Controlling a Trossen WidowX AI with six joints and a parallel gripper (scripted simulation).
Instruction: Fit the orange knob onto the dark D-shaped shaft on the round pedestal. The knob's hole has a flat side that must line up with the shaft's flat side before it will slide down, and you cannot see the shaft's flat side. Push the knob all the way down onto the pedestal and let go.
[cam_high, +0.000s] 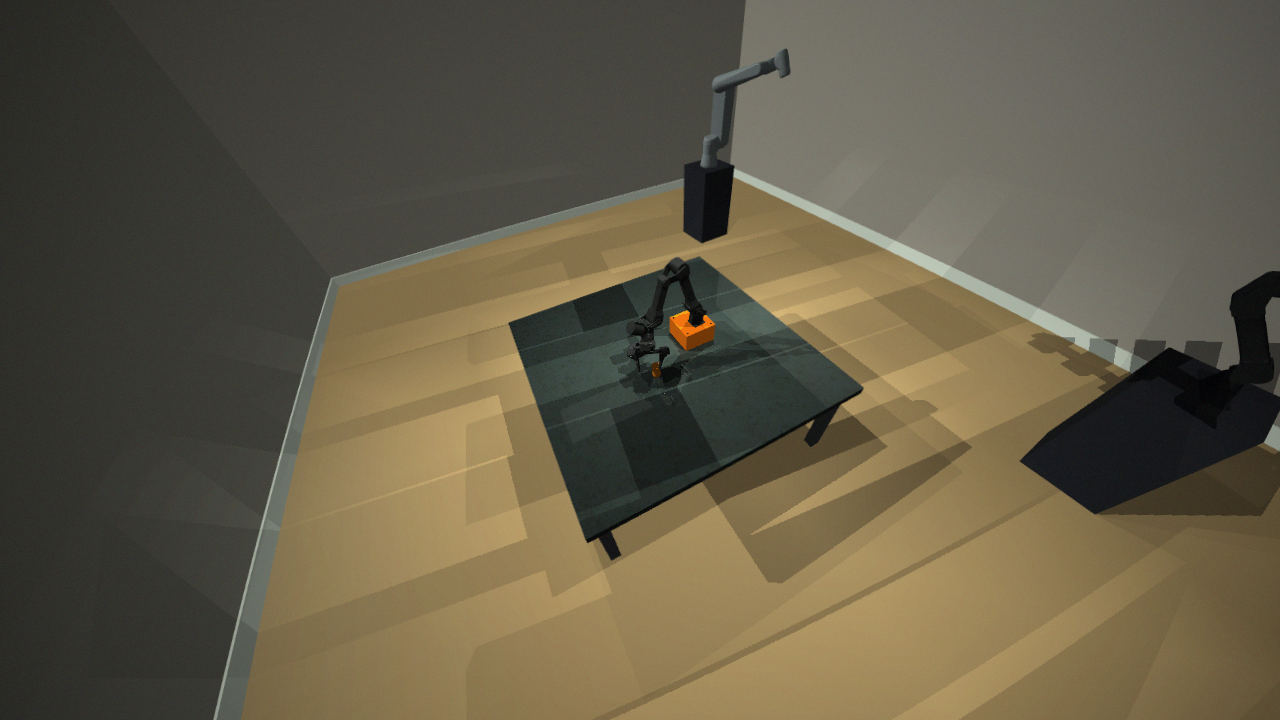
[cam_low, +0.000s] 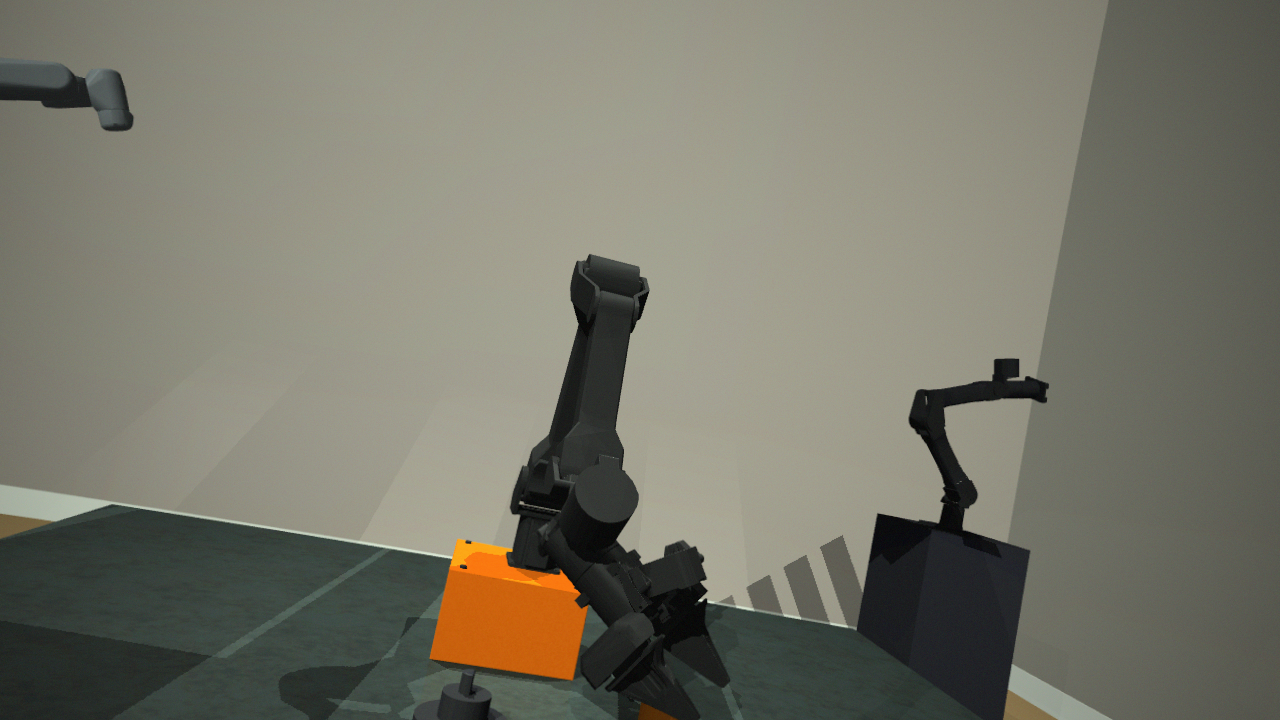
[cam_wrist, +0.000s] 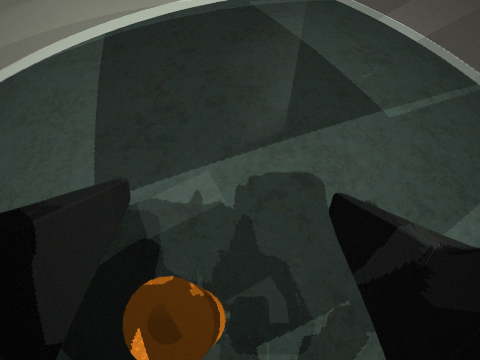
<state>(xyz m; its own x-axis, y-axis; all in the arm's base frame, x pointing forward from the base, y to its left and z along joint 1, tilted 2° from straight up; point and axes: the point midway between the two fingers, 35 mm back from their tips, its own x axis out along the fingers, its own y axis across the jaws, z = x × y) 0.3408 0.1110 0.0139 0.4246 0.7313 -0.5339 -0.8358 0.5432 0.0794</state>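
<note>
Plainly, no writing is readable; the hand (cam_high: 650, 365) (cam_low: 713, 701) (cam_wrist: 232, 196) stands wide, holding nothing.

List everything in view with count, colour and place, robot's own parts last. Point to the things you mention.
knob (cam_high: 656, 369) (cam_low: 657, 712) (cam_wrist: 172, 320): one, orange, near the gripper, off the shaft
shaft (cam_low: 468, 681): one, dark, upright on the round pedestal
round pedestal (cam_low: 465, 702): one, dark, on the table
box (cam_high: 699, 339) (cam_low: 510, 626): one, orange, under the arm's base
table (cam_high: 769, 376) (cam_low: 134, 573) (cam_wrist: 175, 110): one, dark green-grey, mid-room
background arms: two, one grey (cam_high: 723, 116) (cam_low: 35, 80), one black (cam_high: 1253, 335) (cam_low: 930, 420), beyond the table
stands: two, dark, under those arms
floor (cam_high: 402, 537): one, tan, beneath the table
walls: three in the top view, grey, around the floor
skirting: pale, along the wall bottoms
robot arm (cam_high: 660, 300) (cam_low: 608, 367): one, black, on the box
gripper (cam_high: 651, 365) (cam_low: 712, 701) (cam_wrist: 232, 196): one, black, open, at the arm's end
</note>
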